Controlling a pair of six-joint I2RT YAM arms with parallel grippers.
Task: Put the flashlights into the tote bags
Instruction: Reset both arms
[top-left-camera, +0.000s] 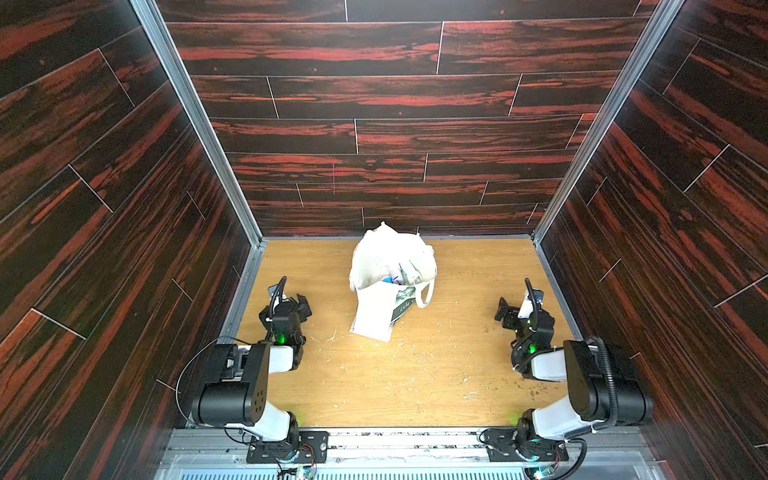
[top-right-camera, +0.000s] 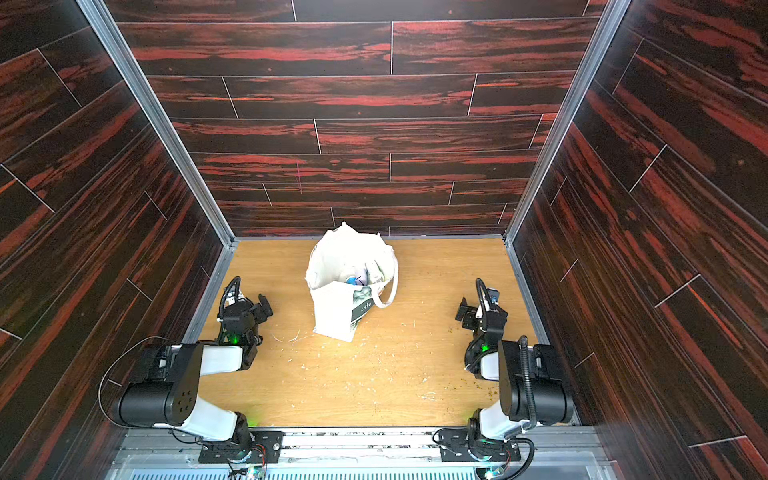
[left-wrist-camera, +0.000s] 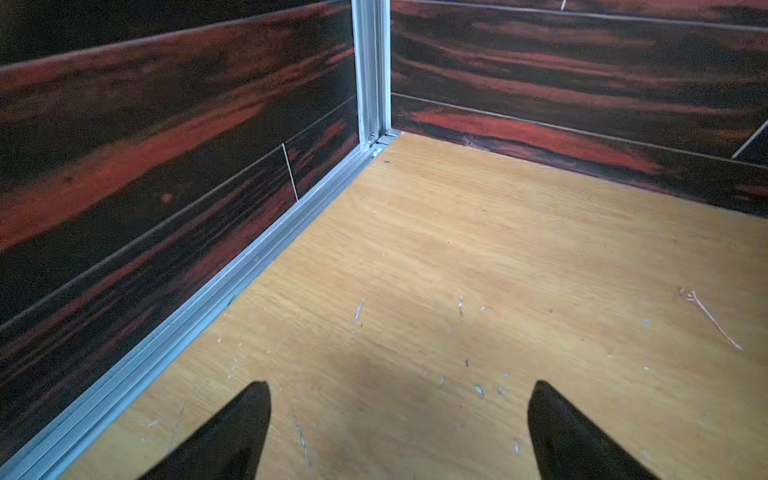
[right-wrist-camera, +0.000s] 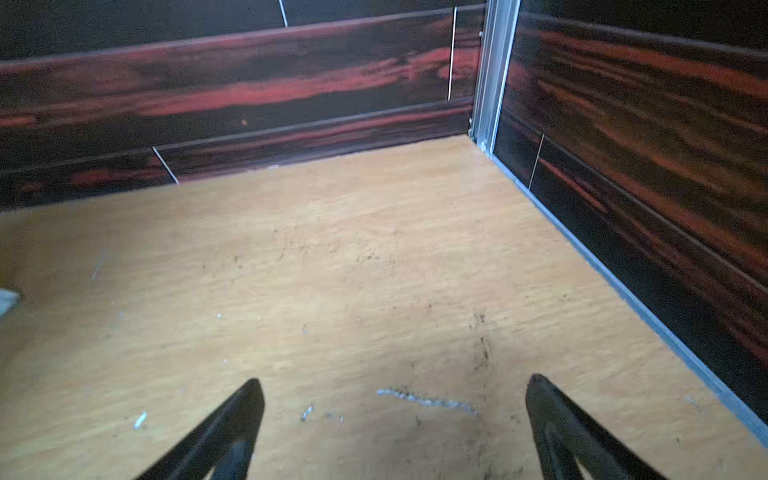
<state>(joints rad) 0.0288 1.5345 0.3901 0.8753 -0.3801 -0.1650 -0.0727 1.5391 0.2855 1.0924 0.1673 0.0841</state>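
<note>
you can make out only part of the flashlights (top-left-camera: 404, 271): pale barrels crowd the open mouth of the tote bag (top-left-camera: 382, 253), and the cloth hides most of each one, so you cannot count them. one blue flashlight (top-left-camera: 387, 281) shows as a small bright spot by the bag's near edge in both top views. the bag sits at the far middle of the bench (top-left-camera: 457, 374), slumped, with its mouth facing up. the black-and-white print (top-left-camera: 402, 305) on its near side is creased and folded, and its lettering is too small to read. a handle (top-left-camera: 429, 293) loops down on its right side. neither wrist view shows the bag clearly. in the right wrist view a pale corner (right-wrist-camera: 7, 300) is cut off at the frame edge, and you cannot tell what it is.

your left hand (left-wrist-camera: 399, 388) is over bare bench near the left wall (left-wrist-camera: 145, 166), its fingers spread wide with nothing between them. your right hand (right-wrist-camera: 395, 380) is the same near the right wall (right-wrist-camera: 644, 145): fingers wide apart and empty. both hands are well apart from the bag. pale flecks (top-left-camera: 332, 336) dot the bench.
</note>
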